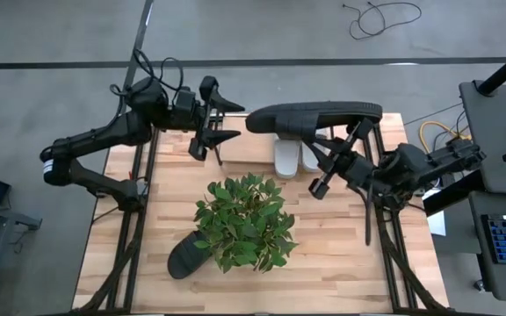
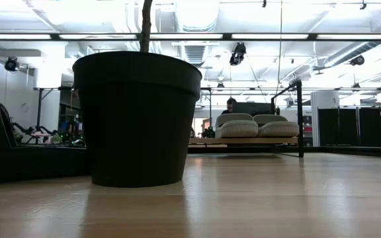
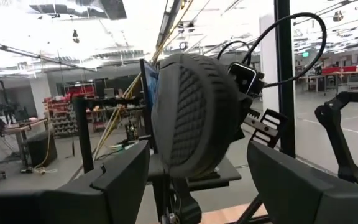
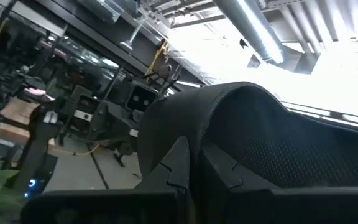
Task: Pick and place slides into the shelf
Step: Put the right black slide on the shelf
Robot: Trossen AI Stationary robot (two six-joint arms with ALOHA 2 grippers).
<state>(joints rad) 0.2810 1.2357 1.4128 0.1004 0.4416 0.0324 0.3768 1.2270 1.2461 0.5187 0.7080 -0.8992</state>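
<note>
My right gripper (image 1: pixel 330 147) is shut on a black slide (image 1: pixel 314 118), held in the air over the table's far side, above the shelf. In the right wrist view the slide's arched strap (image 4: pixel 253 124) takes up the middle and right of the picture. Two light grey slides (image 1: pixel 292 154) sit side by side on the shelf (image 2: pixel 300 119); the low view shows them (image 2: pixel 253 125) too. A second black slide (image 1: pixel 185 255) lies on the table near the plant. My left gripper (image 1: pixel 232 121) is open, just left of the held slide's end (image 3: pixel 194 112), touching nothing. My right gripper (image 4: pixel 191 163) pinches the black slide between its two fingers (image 4: pixel 178 163), at the slide's edge beside the strap (image 4: pixel 222 149). The fingers slant up at it from the table's right near side. The slide is lifted clear, lying about level and lengthwise left to right.
A green leafy plant (image 1: pixel 246 219) in a black pot (image 2: pixel 137 119) stands mid-table, between the shelf and the near edge. Black arm frames run along both table sides. Bare wood shows to the right of the plant (image 1: pixel 341 246).
</note>
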